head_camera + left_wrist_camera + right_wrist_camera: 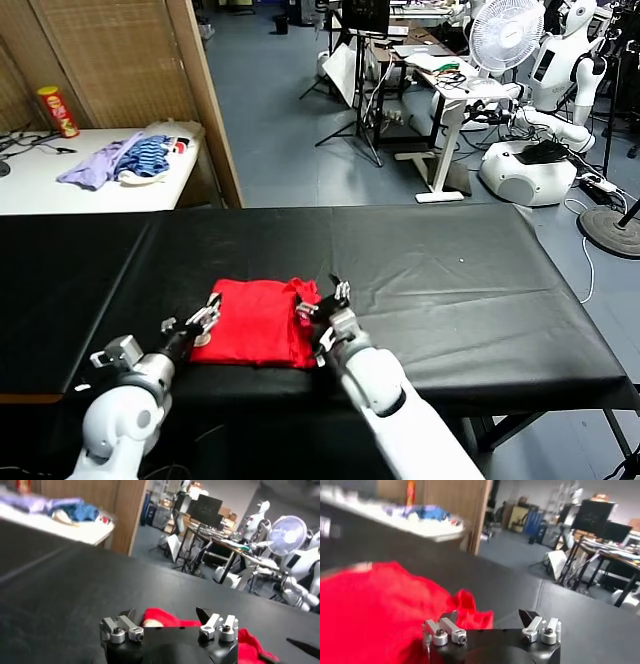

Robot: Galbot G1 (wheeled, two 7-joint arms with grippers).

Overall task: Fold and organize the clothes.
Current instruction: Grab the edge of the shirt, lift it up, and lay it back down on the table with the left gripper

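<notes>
The red T-shirt (255, 322) lies on the black table (480, 290), near the front edge and a little left of centre, already gathered into a compact, roughly square bundle with a bunched, ruffled flap standing up at its right edge. The left gripper (203, 318) sits at the bundle's left edge with its fingers apart and nothing between them; the left wrist view shows red cloth just beyond the open fingertips (207, 616). The right gripper (325, 308) hovers at the right edge, by the ruffled flap, also spread wide and empty; its wrist view shows the shirt (380, 610) lying to one side of the fingers rather than between them. The step in hand looks like taking hold of the left side edge for another fold or for tidying. To do it well, the left gripper should come low enough to catch every layer at its edge, not just the top one, and the right one should stay open and clear. The left one should close alone and move evenly, keeping the cloth flat on the table so the bundle stays square. Far off on a white side table (40, 185) lies a pile of other clothes (125, 162), apart from this work.
</notes>
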